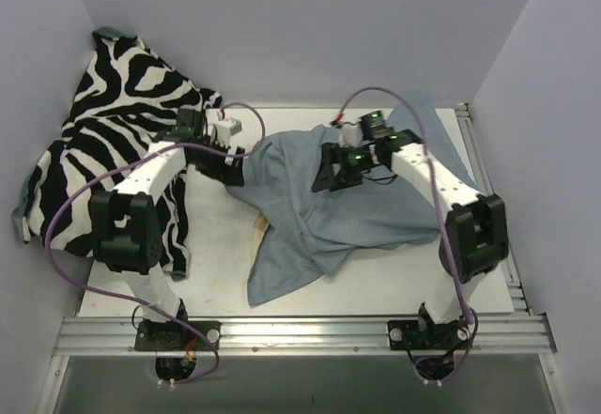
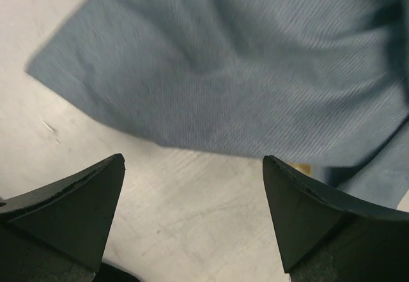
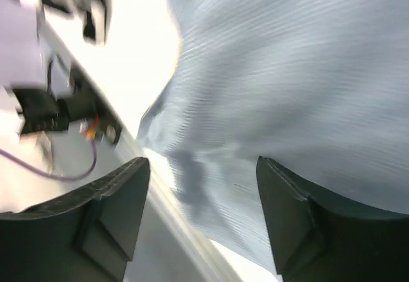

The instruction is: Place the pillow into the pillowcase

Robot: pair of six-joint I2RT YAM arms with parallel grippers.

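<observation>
Grey-blue pillowcase (image 1: pixel 319 212) lies crumpled mid-worktop (image 1: pixel 218 237), a cream pillow (image 1: pixel 255 236) sliver at its left edge, lilac walls (image 1: pixel 310 20) around. Left gripper (image 2: pixel 192 160) at its edge and right gripper (image 3: pixel 203 160) above it hang with fingers apart. Zebra cloth (image 1: pixel 103 123) drapes the worktop's left edge.

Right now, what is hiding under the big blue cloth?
Only a small cream bit, likely the pillow, peeks out at the left edge of the blue cloth. The rest is covered, so I cannot tell how it lies.

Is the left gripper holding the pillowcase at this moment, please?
No, the left gripper is open over bare table, and the pillowcase lies just ahead of it.
</observation>
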